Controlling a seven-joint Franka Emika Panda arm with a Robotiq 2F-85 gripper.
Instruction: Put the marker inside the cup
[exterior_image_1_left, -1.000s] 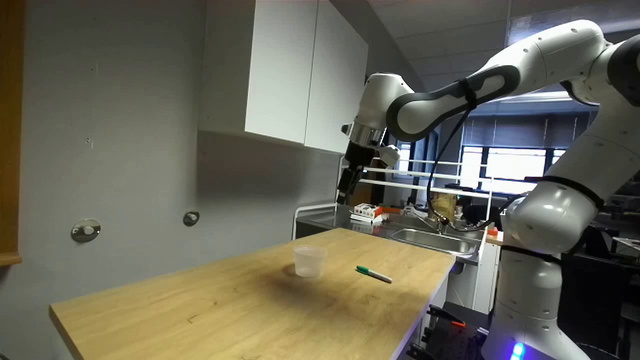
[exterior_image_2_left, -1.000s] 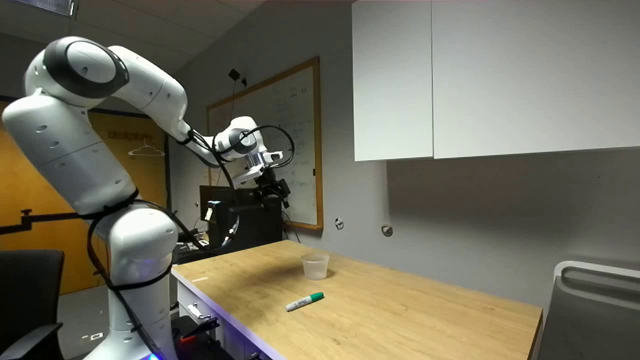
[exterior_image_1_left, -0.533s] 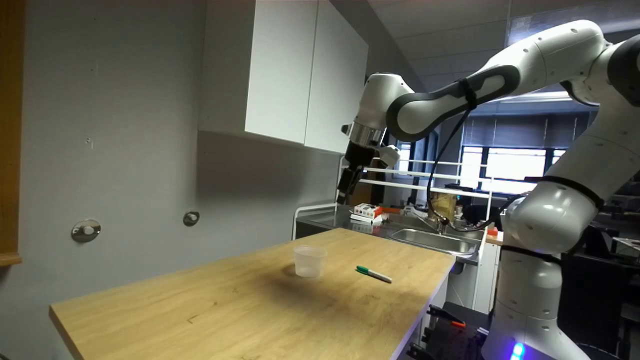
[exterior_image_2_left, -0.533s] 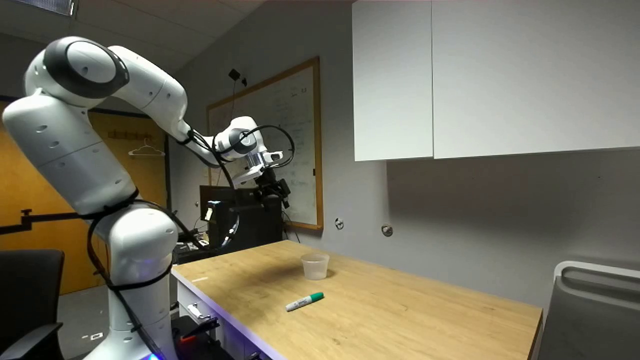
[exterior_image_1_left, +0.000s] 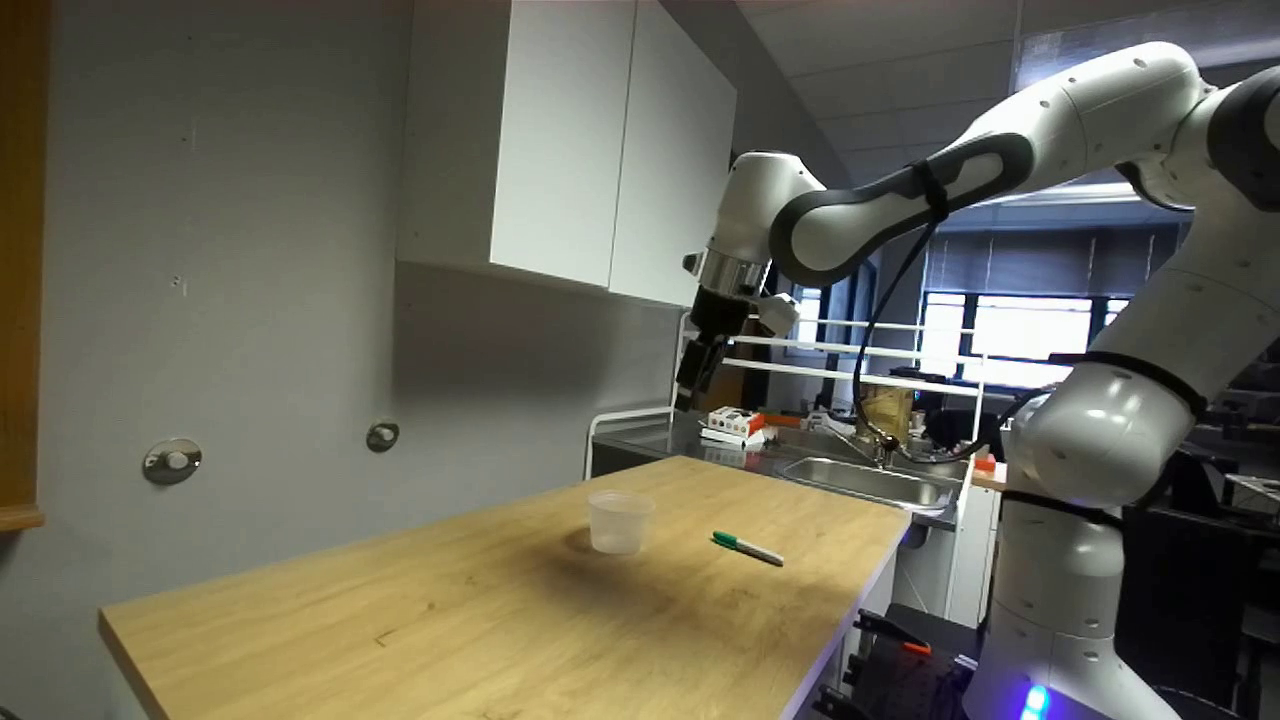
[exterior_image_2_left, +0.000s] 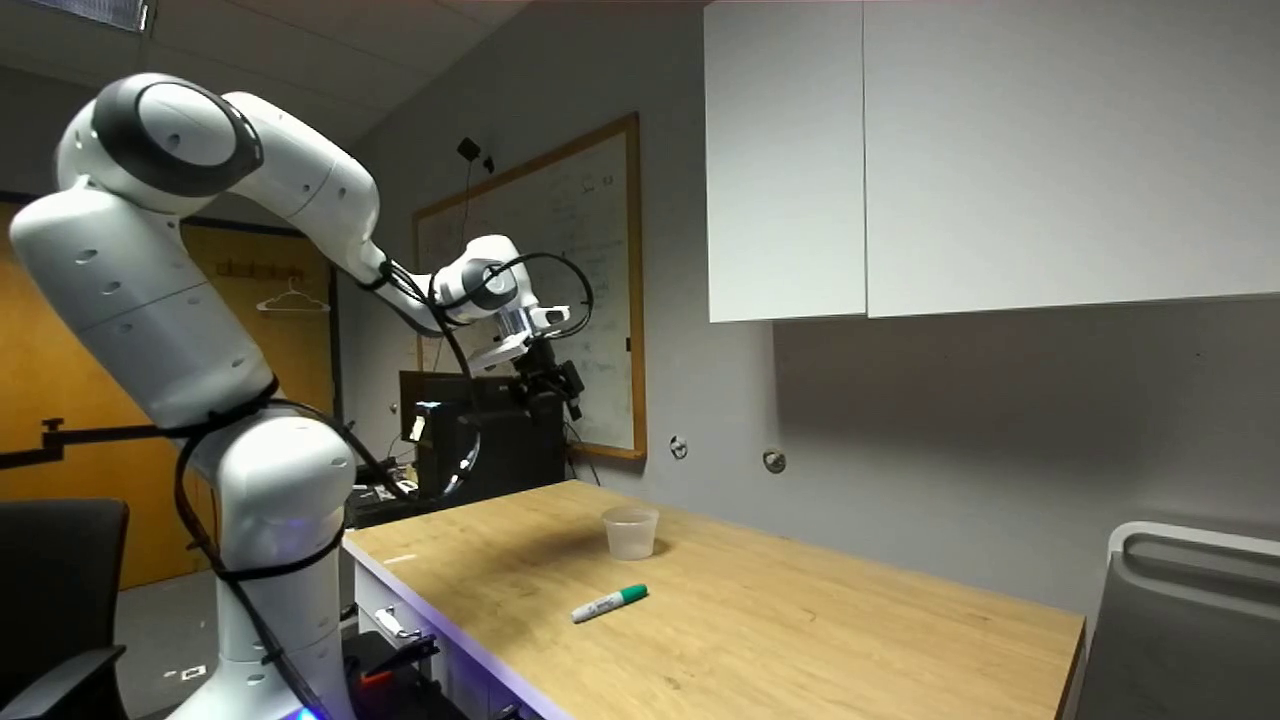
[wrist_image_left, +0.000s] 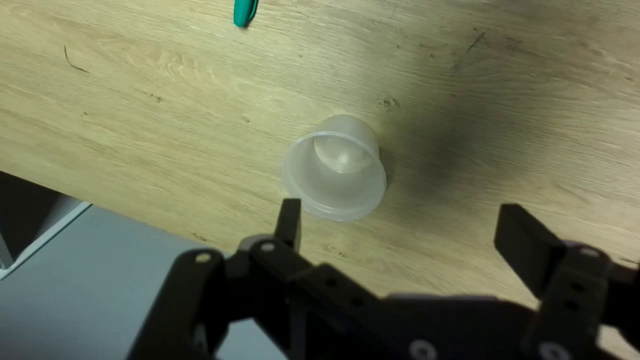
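Note:
The cup is short, whitish and translucent. It stands upright and looks empty on the wooden table in both exterior views (exterior_image_1_left: 618, 527) (exterior_image_2_left: 631, 534) and the wrist view (wrist_image_left: 345, 187). The marker has a green cap and a whitish body. It lies flat on the table near the cup, apart from it, in both exterior views (exterior_image_1_left: 748, 548) (exterior_image_2_left: 610, 603). Only its green cap end shows at the top of the wrist view (wrist_image_left: 244, 11). My gripper (wrist_image_left: 400, 206) is open and holds nothing. It hangs well above the table in both exterior views (exterior_image_1_left: 689, 392) (exterior_image_2_left: 570, 402).
The wooden table (exterior_image_1_left: 430, 630) runs along a grey wall. White cabinets (exterior_image_1_left: 570, 150) hang on the wall above it. A metal sink (exterior_image_1_left: 870, 482), a small box (exterior_image_1_left: 735, 422) and a white rack stand beyond one table end. A grey panel (exterior_image_2_left: 1190, 630) shows beside the table.
The arm and the gripper have shifted very slightly, with the gripper a little lower and farther forward. The cup and the marker have not moved.

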